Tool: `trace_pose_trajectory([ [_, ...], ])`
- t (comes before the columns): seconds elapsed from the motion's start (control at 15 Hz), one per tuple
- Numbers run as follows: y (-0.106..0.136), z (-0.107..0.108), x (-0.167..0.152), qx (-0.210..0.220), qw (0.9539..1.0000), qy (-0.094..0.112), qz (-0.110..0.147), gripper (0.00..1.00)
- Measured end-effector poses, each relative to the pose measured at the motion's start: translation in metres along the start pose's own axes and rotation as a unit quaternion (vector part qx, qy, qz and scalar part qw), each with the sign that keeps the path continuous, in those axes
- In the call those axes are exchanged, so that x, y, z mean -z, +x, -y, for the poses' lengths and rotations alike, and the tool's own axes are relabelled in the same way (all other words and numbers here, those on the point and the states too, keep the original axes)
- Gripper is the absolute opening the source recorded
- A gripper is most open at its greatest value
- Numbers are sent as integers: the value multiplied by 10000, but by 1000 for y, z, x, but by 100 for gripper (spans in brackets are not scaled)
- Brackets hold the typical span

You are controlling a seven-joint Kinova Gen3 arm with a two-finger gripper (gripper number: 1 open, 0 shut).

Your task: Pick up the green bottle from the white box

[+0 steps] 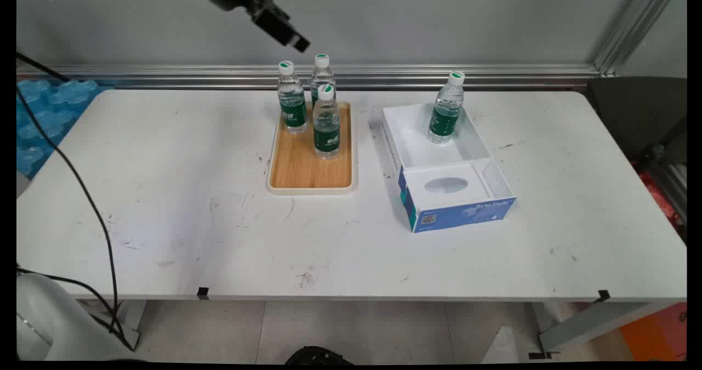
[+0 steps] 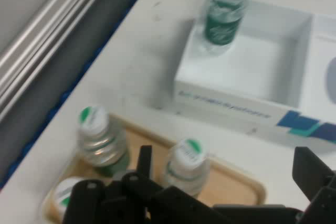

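White worktop (image 1: pixel 164 194) fills our view from the near edge back to the wall. Taking the wooden tray (image 1: pixel 307 172) as our landmark: just to its right sits a white and blue box (image 1: pixel 466 211), open on top, with one water bottle (image 1: pixel 445 109) upright in its far compartment. On the tray's far half we see three more bottles (image 1: pixel 326 123) standing upright, close together. Raised above that far end hangs our end effector (image 1: pixel 293 38), holding nothing; in the hand view its fingers (image 2: pixel 310 169) are spread wide over the tray's bottles.
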Motion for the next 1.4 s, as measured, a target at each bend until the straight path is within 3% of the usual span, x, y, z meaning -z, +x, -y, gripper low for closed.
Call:
trace_pose_trajectory([
  [0.33, 35, -17, -32, -70, 9998, -195, 13, 100],
  [0.93, 83, -29, -155, -310, 9990, -322, 49, 100],
  [1.4, 101, -32, -246, -376, 9986, -365, 74, 100],
])
